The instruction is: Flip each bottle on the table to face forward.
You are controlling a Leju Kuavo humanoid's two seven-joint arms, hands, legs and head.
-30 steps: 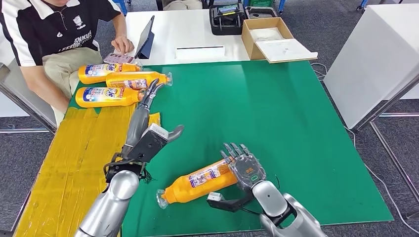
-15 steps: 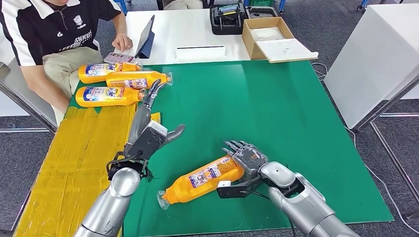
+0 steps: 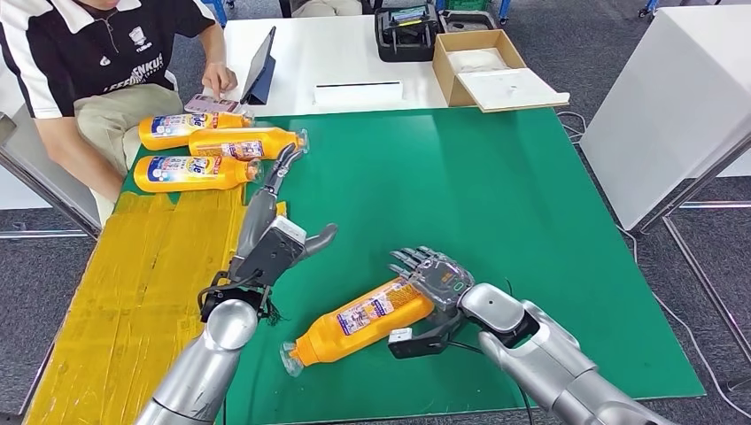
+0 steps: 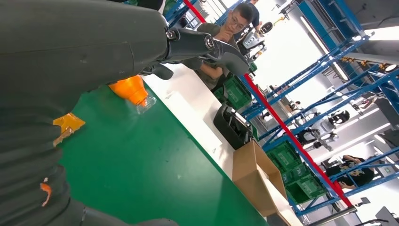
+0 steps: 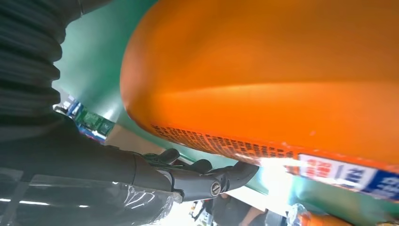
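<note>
Here, on the green mat (image 3: 496, 204), an orange bottle (image 3: 359, 322) lies on its side at the near edge, its clear cap toward the near left and its label facing up. The right hand (image 3: 436, 276) is open at the bottle's base end, fingers extended on the far side; in the right wrist view the orange body (image 5: 282, 80) sits close to the dark fingers (image 5: 207, 181). The left hand (image 3: 270, 199) reaches toward the far left, fingers extended together and grasping nothing, their tips just beside the cap ends of three more orange bottles (image 3: 190, 173) lying in a row at the far-left corner. A seated person (image 3: 97, 62) is at the far left; a cardboard box (image 3: 483, 66) rests on the white table (image 3: 345, 57) beyond the mat
</note>
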